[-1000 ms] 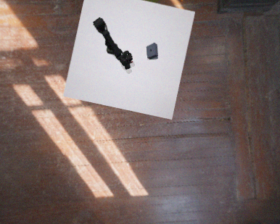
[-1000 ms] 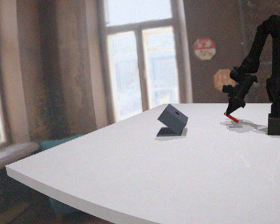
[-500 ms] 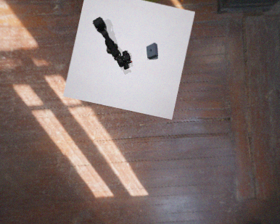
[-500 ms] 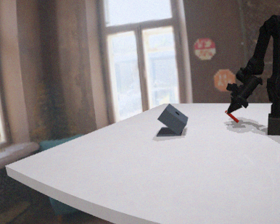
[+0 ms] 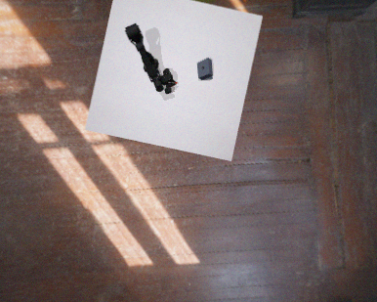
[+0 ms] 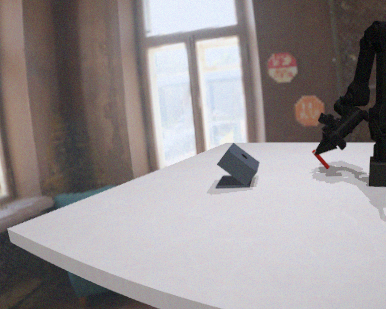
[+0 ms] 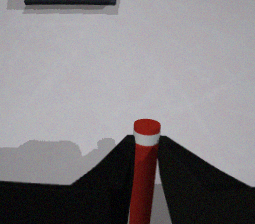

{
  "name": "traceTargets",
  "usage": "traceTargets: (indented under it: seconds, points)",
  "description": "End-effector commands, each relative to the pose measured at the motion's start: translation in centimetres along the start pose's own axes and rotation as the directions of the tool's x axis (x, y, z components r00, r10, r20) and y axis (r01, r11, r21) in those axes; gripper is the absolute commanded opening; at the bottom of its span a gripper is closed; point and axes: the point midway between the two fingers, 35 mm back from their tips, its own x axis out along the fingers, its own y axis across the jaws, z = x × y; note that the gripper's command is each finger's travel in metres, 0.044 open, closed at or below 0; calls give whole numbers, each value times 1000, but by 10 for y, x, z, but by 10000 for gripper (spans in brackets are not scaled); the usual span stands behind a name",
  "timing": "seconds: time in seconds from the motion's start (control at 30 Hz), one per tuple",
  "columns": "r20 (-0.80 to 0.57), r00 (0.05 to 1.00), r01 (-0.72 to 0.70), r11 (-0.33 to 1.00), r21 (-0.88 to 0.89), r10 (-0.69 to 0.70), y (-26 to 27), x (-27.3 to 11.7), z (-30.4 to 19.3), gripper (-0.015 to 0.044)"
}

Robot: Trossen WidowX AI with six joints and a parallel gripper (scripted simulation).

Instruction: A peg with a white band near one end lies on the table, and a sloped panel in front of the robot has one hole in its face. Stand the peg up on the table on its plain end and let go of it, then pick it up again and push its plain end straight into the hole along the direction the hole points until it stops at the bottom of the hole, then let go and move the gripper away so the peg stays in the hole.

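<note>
The red peg [image 6: 322, 160] [image 7: 143, 187] is held near its white-banded end between the fingertips. In the exterior view it slants, banded end up and plain end down toward the arm's base; whether the plain end touches the table is unclear. In the top view only a speck of the peg [image 5: 176, 83] shows. My gripper [image 6: 316, 152] [image 7: 145, 142] is shut on the peg, low over the table. The grey sloped panel [image 5: 206, 72] [image 6: 232, 164] stands apart from it, its hole [image 5: 203, 67] [image 6: 245, 156] in the raised face.
The white table [image 5: 134, 111] [image 6: 162, 239] [image 7: 203, 65] carries the arm and the panel. The arm's base [image 5: 133, 32] [image 6: 384, 172] stands on the side away from the panel. A dark edge [image 7: 70, 2], apparently the panel's base, shows at the top of the wrist view.
</note>
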Motion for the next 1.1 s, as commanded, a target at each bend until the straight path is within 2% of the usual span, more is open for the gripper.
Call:
traceTargets:
  seconds: [0.0, 1.07]
  points:
    - [33, 999, -6, 1000, -1, 6, 2, -1, -2, 49]
    - [303, 953, -6, 1000, -1, 6, 2, -18, -16, 49]
